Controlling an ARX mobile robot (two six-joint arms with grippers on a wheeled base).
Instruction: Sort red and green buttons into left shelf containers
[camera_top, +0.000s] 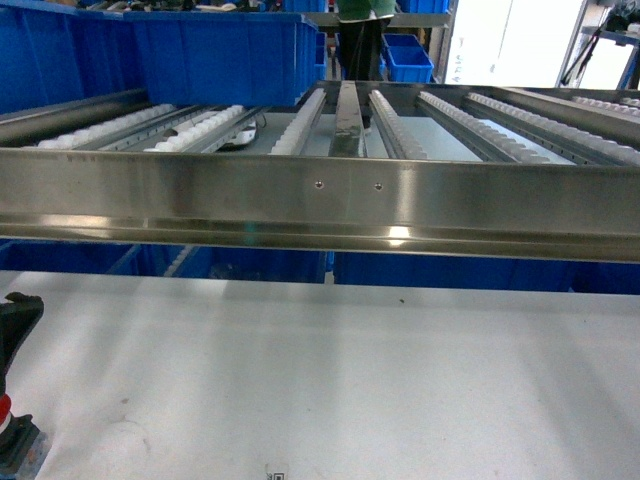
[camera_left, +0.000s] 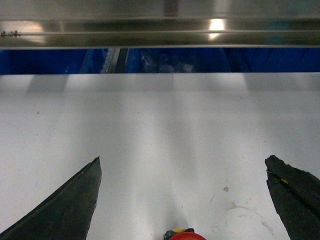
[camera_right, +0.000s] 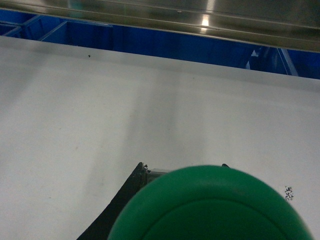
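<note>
left gripper (camera_left: 182, 200) is seen spread wide over the white table (camera_left: 160, 130), red button (camera_left: 186, 235) between; green button (camera_right: 212, 205) is clamped by the right gripper's fingers (camera_right: 117, 210).

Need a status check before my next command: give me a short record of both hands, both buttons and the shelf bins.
left hand: fingers wide apart, over the white table
red button: only the cap edge shows, low between the fingers; whether it is held is unclear
right hand: one dark finger beside the green cap; grip cannot be confirmed
green button: very close to the right wrist camera, filling the lower frame
blue bins: on the roller shelf, upper left in the head view; contents hidden
</note>
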